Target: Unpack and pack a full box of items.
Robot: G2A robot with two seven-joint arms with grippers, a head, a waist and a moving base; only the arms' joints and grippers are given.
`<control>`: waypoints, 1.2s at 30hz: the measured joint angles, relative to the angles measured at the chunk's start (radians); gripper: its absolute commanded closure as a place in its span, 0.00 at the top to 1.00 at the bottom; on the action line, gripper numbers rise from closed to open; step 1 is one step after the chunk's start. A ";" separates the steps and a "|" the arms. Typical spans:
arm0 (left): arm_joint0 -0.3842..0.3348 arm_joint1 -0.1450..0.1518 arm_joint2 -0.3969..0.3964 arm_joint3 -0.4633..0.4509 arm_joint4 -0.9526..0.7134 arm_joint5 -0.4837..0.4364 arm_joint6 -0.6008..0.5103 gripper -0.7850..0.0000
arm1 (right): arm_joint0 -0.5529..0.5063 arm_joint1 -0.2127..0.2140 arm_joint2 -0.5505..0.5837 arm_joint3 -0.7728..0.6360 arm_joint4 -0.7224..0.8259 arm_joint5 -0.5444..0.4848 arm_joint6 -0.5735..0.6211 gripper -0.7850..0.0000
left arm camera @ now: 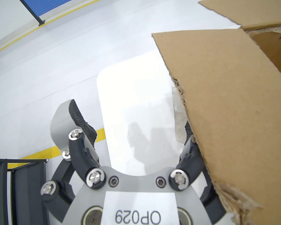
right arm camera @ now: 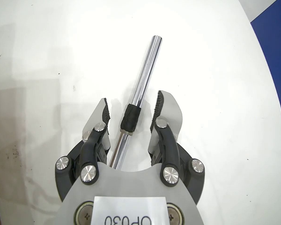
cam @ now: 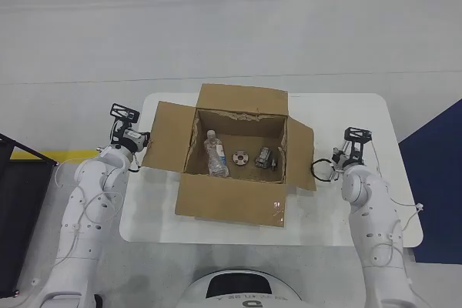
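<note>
Inside the spread right claw (right arm camera: 132,99), a chrome rod (right arm camera: 146,71), ungripped.

1. The table (cam: 354,123) fills the middle of the top view, and the box (cam: 227,199) stands on it at centre frame with its flaps out.
2. Inside the box, a bottle (cam: 215,156) lies at the left, a round part (cam: 239,159) in the middle and a metal fitting (cam: 264,159) at the right.
3. The left gripper (left arm camera: 131,118) sits just left of the box, with the left flap over one finger.
4. The right gripper (right arm camera: 132,98) sits just right of the box, over the table.
5. A rod (right arm camera: 145,71) lies between its spread fingers, touching neither.
</note>
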 measured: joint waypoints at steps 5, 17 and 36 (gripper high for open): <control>0.000 0.000 0.000 0.000 0.000 0.000 0.000 1.00 | 0.017 -0.001 -0.017 0.035 -0.001 0.002 0.005 0.42; 0.000 0.000 0.000 0.000 0.000 0.000 0.000 1.00 | 0.023 0.001 -0.031 0.048 -0.018 0.032 -0.010 0.00; 0.000 0.000 0.000 0.000 0.000 0.000 0.000 1.00 | -0.027 -0.002 -0.001 -0.092 -0.010 0.184 -0.296 1.00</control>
